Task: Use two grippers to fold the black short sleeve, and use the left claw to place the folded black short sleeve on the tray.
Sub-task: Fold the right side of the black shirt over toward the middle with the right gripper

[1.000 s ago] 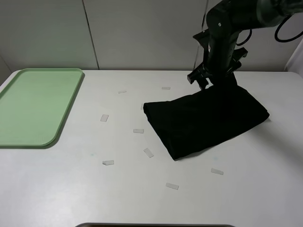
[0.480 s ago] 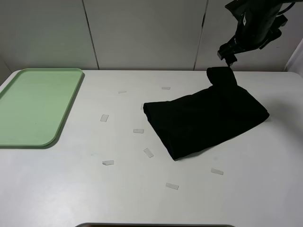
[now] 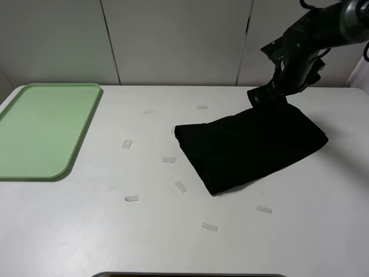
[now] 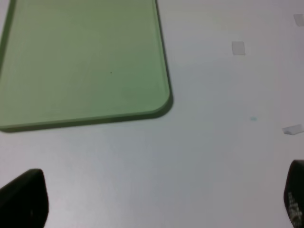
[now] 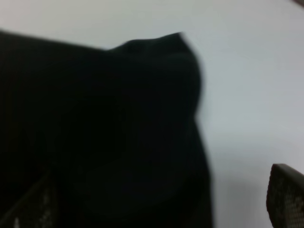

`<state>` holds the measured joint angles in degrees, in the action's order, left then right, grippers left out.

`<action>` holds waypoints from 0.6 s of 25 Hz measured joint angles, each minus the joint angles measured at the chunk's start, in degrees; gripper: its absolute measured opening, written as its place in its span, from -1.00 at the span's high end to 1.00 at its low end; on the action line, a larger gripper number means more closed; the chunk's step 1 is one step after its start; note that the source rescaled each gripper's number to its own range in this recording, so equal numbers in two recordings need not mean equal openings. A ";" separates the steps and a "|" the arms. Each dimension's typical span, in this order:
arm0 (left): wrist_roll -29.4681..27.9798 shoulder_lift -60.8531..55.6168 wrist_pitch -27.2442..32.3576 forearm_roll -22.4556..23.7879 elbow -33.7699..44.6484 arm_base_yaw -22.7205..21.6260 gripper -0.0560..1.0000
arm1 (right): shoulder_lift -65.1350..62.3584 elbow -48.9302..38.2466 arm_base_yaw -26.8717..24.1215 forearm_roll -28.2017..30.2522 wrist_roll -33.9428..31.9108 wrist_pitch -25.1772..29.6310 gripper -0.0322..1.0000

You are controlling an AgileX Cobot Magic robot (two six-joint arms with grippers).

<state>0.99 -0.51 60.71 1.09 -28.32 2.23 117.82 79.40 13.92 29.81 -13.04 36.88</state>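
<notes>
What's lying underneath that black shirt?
The black short sleeve rests on the white table. Pale strips lie scattered nearby; any beneath the cloth are covered and cannot be seen.

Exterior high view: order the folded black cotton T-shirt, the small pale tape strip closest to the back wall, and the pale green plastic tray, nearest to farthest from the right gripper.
1. Black T-shirt, right side, just under the right gripper.
2. Tape strip, middle, near the back edge.
3. Green tray, far left.
</notes>
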 joint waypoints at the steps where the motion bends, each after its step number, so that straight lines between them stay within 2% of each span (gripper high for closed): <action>1: 0.00 0.00 0.00 0.00 0.00 0.00 -1.00 | 0.00 -0.82 0.61 -0.31 0.00 -1.01 -0.91; 9: 0.00 0.00 0.00 0.00 0.00 0.00 -1.00 | 0.00 -4.37 5.09 -2.20 0.00 -9.23 -0.91; 15: 0.00 0.00 0.00 0.00 0.00 0.00 -1.00 | 0.00 -4.63 5.62 -3.95 0.00 -8.83 -0.91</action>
<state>0.99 -0.51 60.71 1.09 -28.32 2.23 117.82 74.77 19.54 25.86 -13.04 28.05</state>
